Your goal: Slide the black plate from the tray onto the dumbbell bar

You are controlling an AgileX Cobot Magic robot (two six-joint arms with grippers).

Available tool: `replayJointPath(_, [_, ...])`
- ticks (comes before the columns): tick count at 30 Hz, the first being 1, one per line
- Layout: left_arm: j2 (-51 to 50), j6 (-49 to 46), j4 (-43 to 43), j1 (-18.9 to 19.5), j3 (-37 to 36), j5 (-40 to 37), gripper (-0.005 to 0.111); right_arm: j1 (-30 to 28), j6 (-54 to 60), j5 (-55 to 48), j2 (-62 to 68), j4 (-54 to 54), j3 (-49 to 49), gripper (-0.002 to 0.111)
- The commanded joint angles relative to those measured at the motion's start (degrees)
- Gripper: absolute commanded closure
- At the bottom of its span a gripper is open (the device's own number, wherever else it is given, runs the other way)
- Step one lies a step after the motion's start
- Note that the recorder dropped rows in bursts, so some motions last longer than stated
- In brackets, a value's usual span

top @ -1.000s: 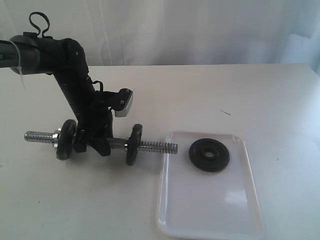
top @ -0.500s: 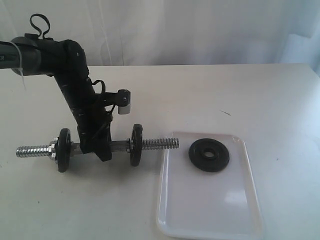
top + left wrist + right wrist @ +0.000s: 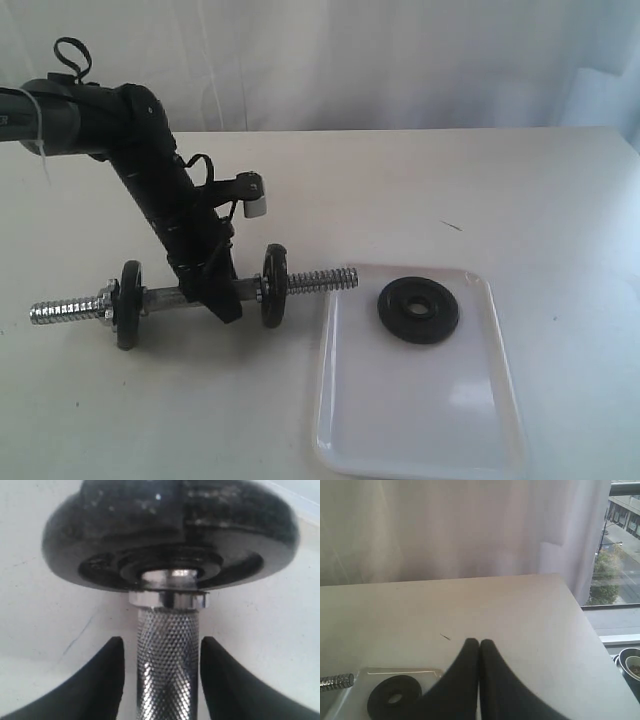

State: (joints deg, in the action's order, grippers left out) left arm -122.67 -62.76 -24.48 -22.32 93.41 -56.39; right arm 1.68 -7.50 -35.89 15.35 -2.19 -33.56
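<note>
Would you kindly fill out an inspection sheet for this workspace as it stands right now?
Surface: white table, with one small dark mark.
Job's things: black plate lies flat in the tray, untouched. The dumbbell bar sits beside the tray, tilted, and carries two mounted discs.
Clutter: nothing seen.
Grippers: left gripper is partly open around the bar's knurled middle. The right gripper is shut and empty.
Cables: black cable loop atop the left arm.
Surroundings: white curtain behind the table. A window shows past its edge.
</note>
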Motion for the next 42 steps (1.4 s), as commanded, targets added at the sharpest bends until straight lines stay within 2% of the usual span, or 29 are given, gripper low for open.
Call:
replayJointPath(1, [0.0,0.2,-1.6,-0.8,-0.3,1.9,0.055,0.1,-0.1,-0.1,0.2,-0.3,-0.3,0.108])
replayJointPath(7, [0.0,0.2,-1.3,-2.4,-0.3,4.5,0.055,0.1,-0.1,-0.2,0.2,-0.3,-0.3,0.108])
replayJointPath(13, [-0.2,0.2,-0.3,-2.4,-0.3,4.4,0.073,0.1,-0.1,-0.2,0.2,-0.3,-0.3,0.108])
replayJointPath(20, [-1.3,0.1,-0.6,-2.4,-1.5,5.7,0.077,0.1,-0.1,-0.2,0.2,-0.3,-0.3,0.108])
replayJointPath(23, [-1.3,0.1,-0.6,-2.4,-1.7,5.6,0.09,0.1,-0.1,-0.1,0.2,-0.3,-0.3,0.108])
replayJointPath(25, [-1.3,-0.2,-0.6,-2.4,-1.7,5.4,0.105,0.1,-0.1,-0.1,0.2,-0.3,-0.3,0.108])
replayJointPath(27, [-1.3,-0.4,-0.4,-2.4,-1.7,5.1,0.107,0.1,-0.1,-0.1,0.2,-0.3,-0.3,0.108])
replayJointPath(33, [-1.3,-0.4,-0.1,-2.4,-1.7,2.6,0.106,0.1,-0.1,-0.3,0.2,-0.3,-0.3,0.108])
replayJointPath(34, [-1.3,0.2,-0.1,-2.4,-1.7,2.2,0.104,0.1,-0.1,-0.3,0.2,-0.3,-0.3,0.108])
replayJointPath(40, [-1.3,1.7,-0.1,-2.4,-1.7,2.9,0.067,0.1,-0.1,-0.3,0.2,-0.3,-0.3,0.108])
replayJointPath(42, [-1.3,1.7,0.2,-2.4,-1.7,2.4,0.06,0.1,-0.1,-0.3,0.2,-0.3,-0.3,0.108])
